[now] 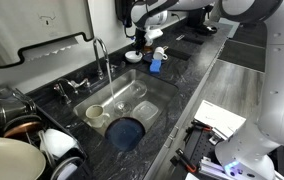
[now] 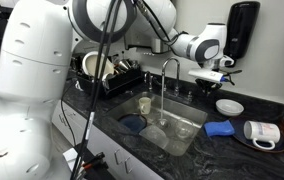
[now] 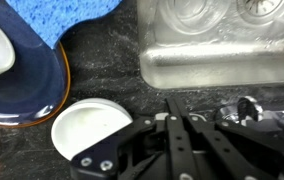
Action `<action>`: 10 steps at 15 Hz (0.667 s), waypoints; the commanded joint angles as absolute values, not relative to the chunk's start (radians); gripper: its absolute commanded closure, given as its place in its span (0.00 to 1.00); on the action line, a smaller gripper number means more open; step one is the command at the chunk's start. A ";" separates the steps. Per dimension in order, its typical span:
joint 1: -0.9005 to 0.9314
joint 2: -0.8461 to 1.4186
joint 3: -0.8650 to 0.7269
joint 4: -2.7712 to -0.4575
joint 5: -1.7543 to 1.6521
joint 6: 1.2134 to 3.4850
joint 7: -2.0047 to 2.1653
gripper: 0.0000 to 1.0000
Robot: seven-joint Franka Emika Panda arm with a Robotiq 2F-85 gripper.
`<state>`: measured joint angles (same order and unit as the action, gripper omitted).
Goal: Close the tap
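One pincer (image 3: pixel 172 104), one tap (image 1: pixel 107 62) (chrome gooseneck)

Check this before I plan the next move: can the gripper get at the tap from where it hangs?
Probably yes. The gripper hangs above the counter beside the sink, a little off from the tap, and nothing tall seems to stand between them. The bowl and sponge lie lower on the counter.
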<state>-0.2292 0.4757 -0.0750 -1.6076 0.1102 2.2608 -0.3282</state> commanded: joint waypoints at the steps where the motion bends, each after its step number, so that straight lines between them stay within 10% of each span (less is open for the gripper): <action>1: -0.288 0.428 -0.019 -1.613 0.187 2.089 -0.474 1.00; 10: -0.293 0.401 0.009 -1.641 0.390 1.884 -0.656 1.00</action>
<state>-0.2730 0.4244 -0.0143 -1.6084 0.3263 1.9165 -0.6039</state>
